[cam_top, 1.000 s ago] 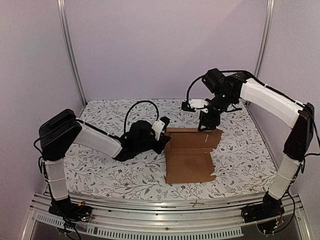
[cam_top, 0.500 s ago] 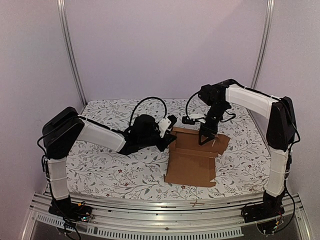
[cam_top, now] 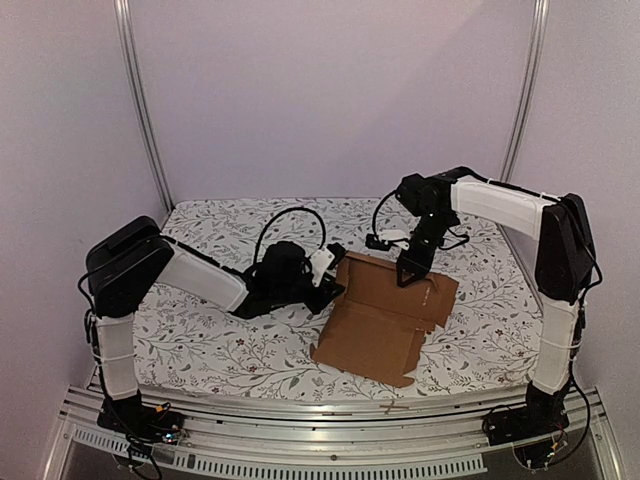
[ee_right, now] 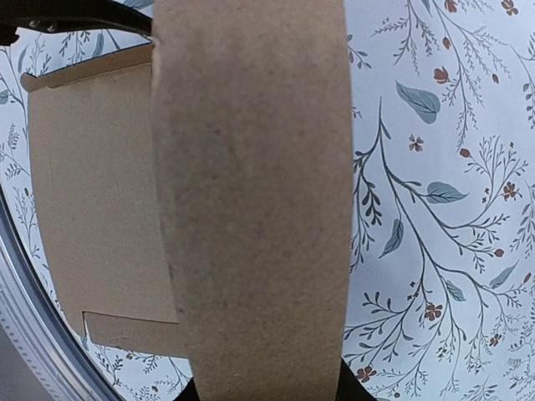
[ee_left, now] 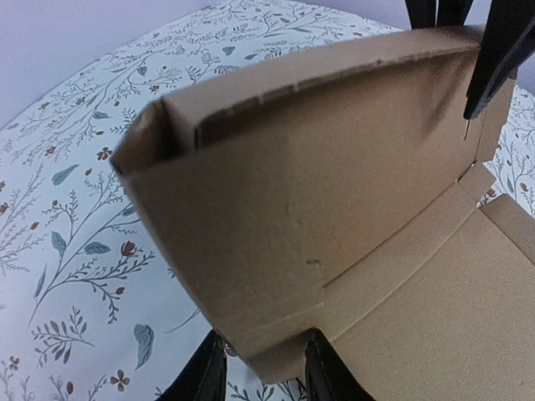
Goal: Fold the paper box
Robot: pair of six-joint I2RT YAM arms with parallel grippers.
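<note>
The paper box [cam_top: 375, 325] lies mid-table, askew, its broad base panel flat and its far flap [ee_left: 318, 167] stood up, with a short side tab turned in at the left corner. By this showing the fold is only begun: one wall is up, while the side walls, the near tabs and the closing are still to do.

The right gripper [cam_top: 413, 272] sits on top of the raised flap. The left gripper [cam_top: 335, 290] has its fingers either side of the flap's lower left corner. Cardboard fills the gap in both wrist views, so whether either gripper truly clamps cannot be told.

A second ago the box lay square to the table [cam_top: 210, 340]. Now it has swung (near edge toward the left arm), and the flap stands steeper.
</note>
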